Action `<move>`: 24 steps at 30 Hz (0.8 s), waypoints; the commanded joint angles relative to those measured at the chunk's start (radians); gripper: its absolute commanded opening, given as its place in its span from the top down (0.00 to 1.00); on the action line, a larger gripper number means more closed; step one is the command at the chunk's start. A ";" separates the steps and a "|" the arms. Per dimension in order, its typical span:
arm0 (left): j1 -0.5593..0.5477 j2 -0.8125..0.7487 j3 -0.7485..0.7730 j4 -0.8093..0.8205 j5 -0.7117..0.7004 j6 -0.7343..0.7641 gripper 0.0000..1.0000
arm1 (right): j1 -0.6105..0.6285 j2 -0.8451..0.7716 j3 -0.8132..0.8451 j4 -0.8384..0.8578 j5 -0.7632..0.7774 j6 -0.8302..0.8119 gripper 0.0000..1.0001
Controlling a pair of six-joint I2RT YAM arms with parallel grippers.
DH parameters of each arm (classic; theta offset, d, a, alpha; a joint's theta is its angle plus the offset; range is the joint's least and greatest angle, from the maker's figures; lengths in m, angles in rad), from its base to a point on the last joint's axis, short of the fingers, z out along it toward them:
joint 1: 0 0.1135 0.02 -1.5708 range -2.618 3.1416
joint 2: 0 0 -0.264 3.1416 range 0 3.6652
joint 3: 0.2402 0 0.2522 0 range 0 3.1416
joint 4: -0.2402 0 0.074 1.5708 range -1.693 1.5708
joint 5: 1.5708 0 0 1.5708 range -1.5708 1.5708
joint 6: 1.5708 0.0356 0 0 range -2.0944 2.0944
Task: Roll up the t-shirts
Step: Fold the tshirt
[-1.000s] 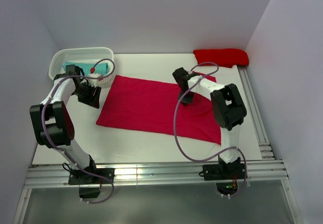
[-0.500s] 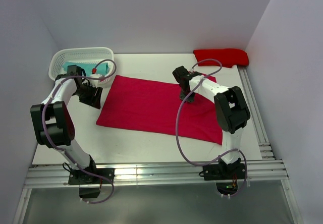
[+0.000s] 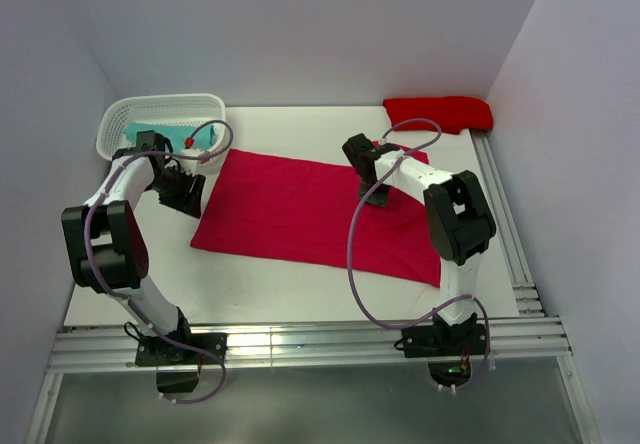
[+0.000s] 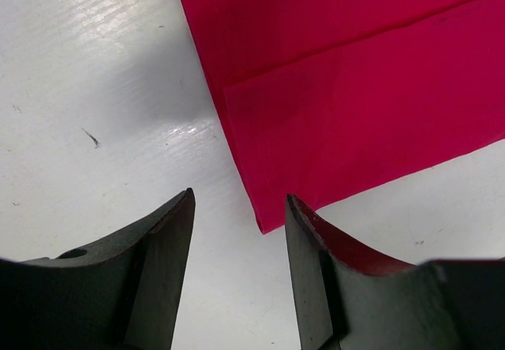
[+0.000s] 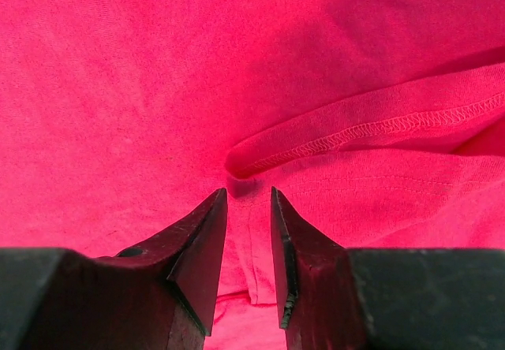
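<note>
Since a second ago, we see the right end effector (image 5: pixel 248 196) has gone from nearly closed to released, its jaws now a narrow gap apart with nothing between them, and its arm's elbow has swung a little to the right; the left arm has barely shifted. Across the white worktop (image 3: pixel 260 289) the raspberry-crimson t-shirt (image 3: pixel 290 209) lies spread flat in the middle, folded into a long rectangle that slants from the far left toward the near right. At the far left corner stands the white lattice basket (image 3: pixel 160 112), with the teal t-shirt (image 3: pixel 204 137) lying inside it. At the far right corner, against the wall, we find the scarlet t-shirt (image 3: pixel 438 113) bundled up, only a small gap from the crimson one. Our right end effector sits low over the crimson shirt's far right part, a stitched hem fold lying just ahead of its tips. The left end effector (image 4: pixel 239 208) hangs released over bare worktop, jaws apart, just beside the crimson shirt's left corner.
</note>
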 commanded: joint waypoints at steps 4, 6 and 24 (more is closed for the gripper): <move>-0.009 -0.013 -0.001 0.014 0.018 -0.010 0.45 | -0.002 -0.009 -0.007 0.009 0.012 0.004 0.64; -0.011 -0.010 -0.001 0.016 0.018 -0.012 0.45 | -0.005 -0.009 -0.007 0.016 0.009 0.001 0.65; -0.029 -0.013 -0.001 0.016 0.013 -0.022 0.45 | -0.007 0.026 0.000 0.019 -0.001 -0.011 0.69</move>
